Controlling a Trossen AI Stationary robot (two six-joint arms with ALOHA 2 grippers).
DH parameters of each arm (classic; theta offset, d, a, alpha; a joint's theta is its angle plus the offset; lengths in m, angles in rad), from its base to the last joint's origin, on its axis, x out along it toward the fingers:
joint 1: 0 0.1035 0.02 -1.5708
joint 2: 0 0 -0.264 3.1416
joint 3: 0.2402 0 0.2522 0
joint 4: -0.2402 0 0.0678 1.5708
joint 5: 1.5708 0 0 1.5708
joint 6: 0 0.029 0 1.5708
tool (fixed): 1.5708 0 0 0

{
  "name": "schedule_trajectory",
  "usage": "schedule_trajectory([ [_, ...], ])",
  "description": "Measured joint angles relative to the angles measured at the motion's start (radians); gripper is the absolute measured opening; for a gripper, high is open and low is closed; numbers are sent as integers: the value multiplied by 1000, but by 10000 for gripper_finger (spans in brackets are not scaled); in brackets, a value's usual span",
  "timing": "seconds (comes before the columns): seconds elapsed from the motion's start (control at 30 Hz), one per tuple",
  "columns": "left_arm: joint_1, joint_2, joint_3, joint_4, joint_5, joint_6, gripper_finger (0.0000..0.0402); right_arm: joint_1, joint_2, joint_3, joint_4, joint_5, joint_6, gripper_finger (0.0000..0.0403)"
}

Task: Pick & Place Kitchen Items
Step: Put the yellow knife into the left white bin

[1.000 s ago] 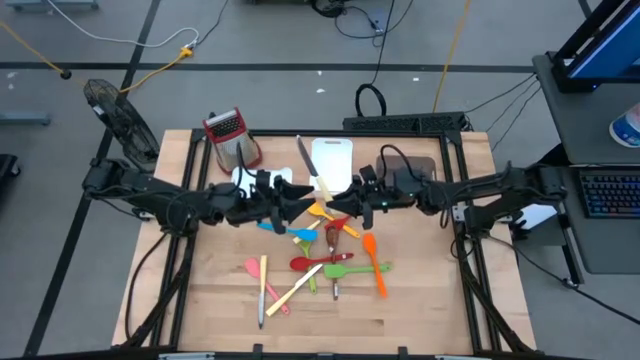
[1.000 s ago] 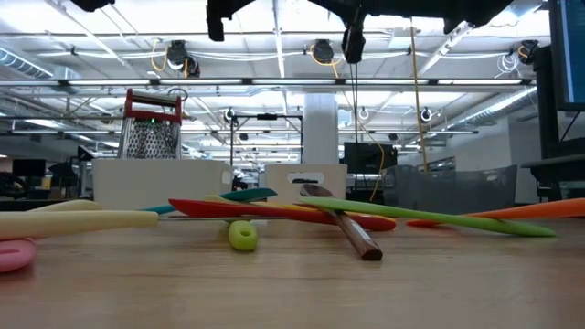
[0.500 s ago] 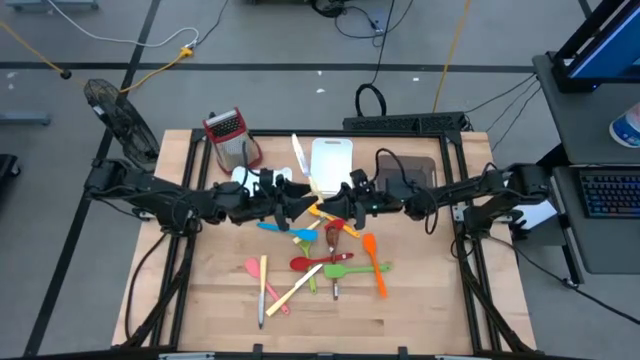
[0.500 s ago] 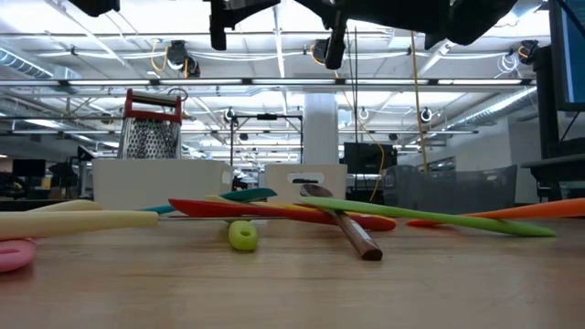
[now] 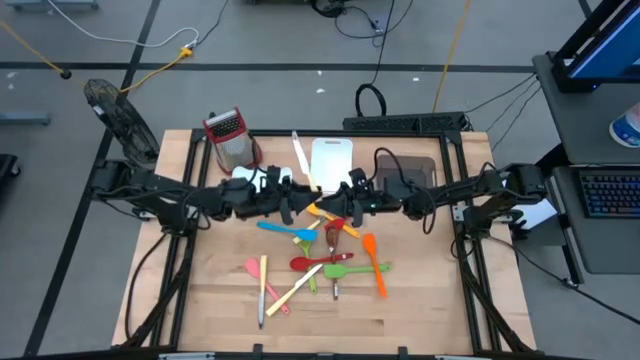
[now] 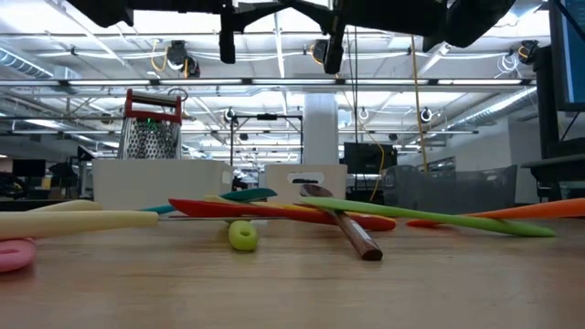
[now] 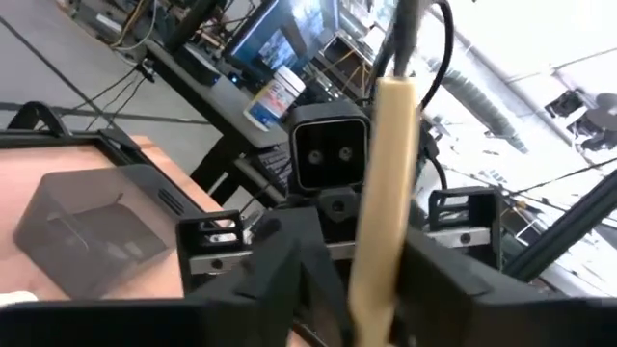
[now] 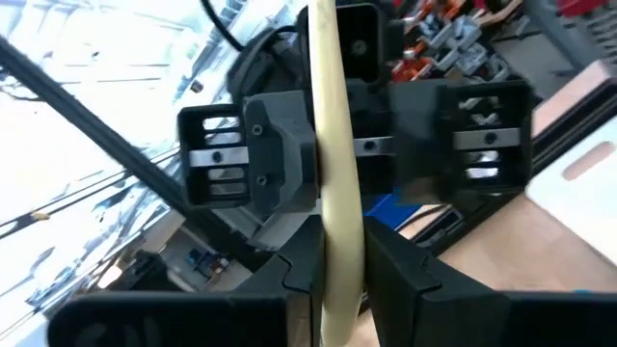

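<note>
My right hand [image 5: 345, 190] clenches a cream stick [image 5: 299, 160] above the tabletop [image 5: 420, 300]; my left hand [image 5: 290, 198] closes around it too. Remaining utensils [image 5: 320, 255] lie unplaced mid-tabletop.

Both arms reach in from the sides and meet above the middle of the surface, raised well clear of it. The left gripper [image 5: 290, 195] and the right gripper [image 5: 340, 193] face each other, close together. In both wrist views each gripper's fingers stand on either side of one cream stick [image 8: 333, 183].
</note>
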State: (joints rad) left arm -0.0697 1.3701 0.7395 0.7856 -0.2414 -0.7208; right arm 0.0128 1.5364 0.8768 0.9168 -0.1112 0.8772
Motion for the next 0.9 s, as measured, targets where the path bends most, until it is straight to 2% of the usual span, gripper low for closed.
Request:
schedule_trajectory([
  [0.13,14,-1,0,-3,50,0,30,1,0,0,-18,1,-3,45],
  [0.27,16,-2,0,-5,51,0,28,0,0,0,-26,-9,0,49],
  [0.4,15,-8,0,-16,59,4,28,1,-2,1,-51,-31,-1,70],
  [0.57,22,-31,0,-29,44,25,28,3,0,1,-71,-139,0,102],
  [0.67,33,-30,1,-38,37,38,28,5,-2,1,-97,-156,26,115],
  [0.8,51,-70,2,-116,34,60,28,0,-1,1,-107,-282,51,127],
  [0.9,64,-129,0,-275,-15,97,28,1,-2,1,-143,-382,53,129],
])
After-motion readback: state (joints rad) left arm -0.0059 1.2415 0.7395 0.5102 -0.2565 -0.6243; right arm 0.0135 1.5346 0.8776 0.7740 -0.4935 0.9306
